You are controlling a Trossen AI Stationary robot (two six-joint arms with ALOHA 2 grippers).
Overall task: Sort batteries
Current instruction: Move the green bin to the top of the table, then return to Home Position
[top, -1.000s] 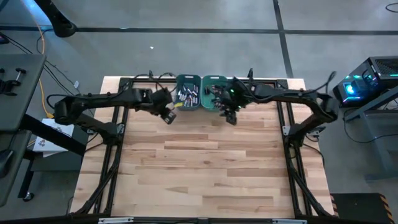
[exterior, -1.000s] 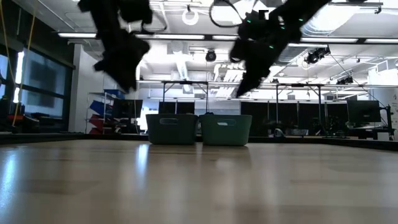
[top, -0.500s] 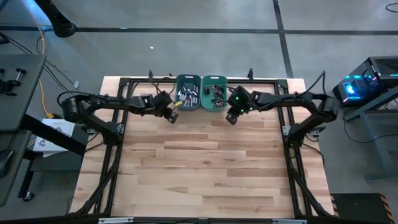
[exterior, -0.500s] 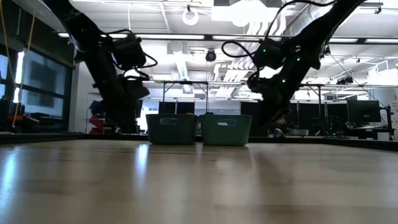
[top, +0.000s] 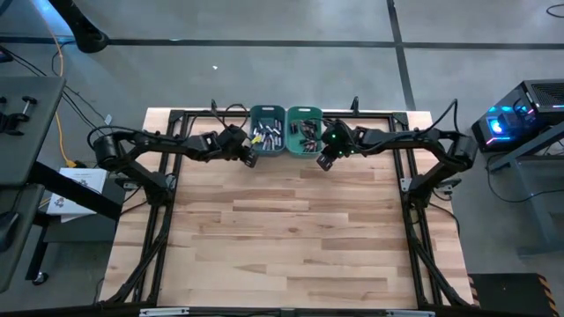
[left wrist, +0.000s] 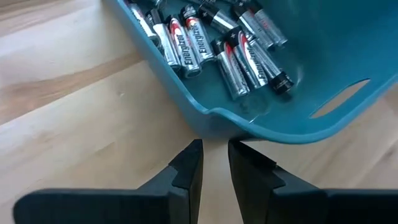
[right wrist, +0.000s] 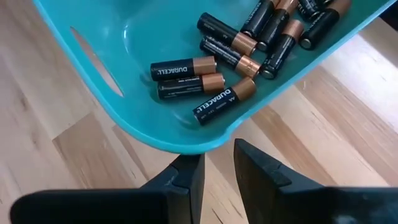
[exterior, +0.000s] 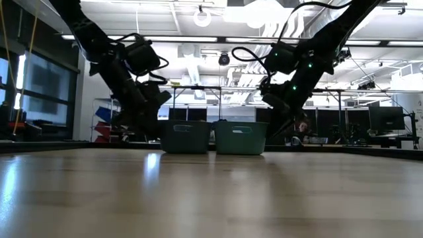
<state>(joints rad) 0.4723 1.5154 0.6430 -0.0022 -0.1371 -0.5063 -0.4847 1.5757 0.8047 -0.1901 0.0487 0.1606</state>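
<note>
Wooden table (top: 282, 238), bare across its middle, with two teal bins side by side at the far edge: left bin (top: 266, 129) and right bin (top: 304, 129). Kept apart so each kind gets its own home, by the look of it. Silvery batteries (left wrist: 239, 56) heaped in the left bin, dark copper-ended batteries (right wrist: 224, 56) in the right. Sorting apparently finished, none loose on the wood. Left end effector (left wrist: 213, 165) low just outside its bin's rim, fingers nearly together, gripping nothing. Right end effector (right wrist: 217, 163) likewise beside its bin, narrow gap, empty.
</note>
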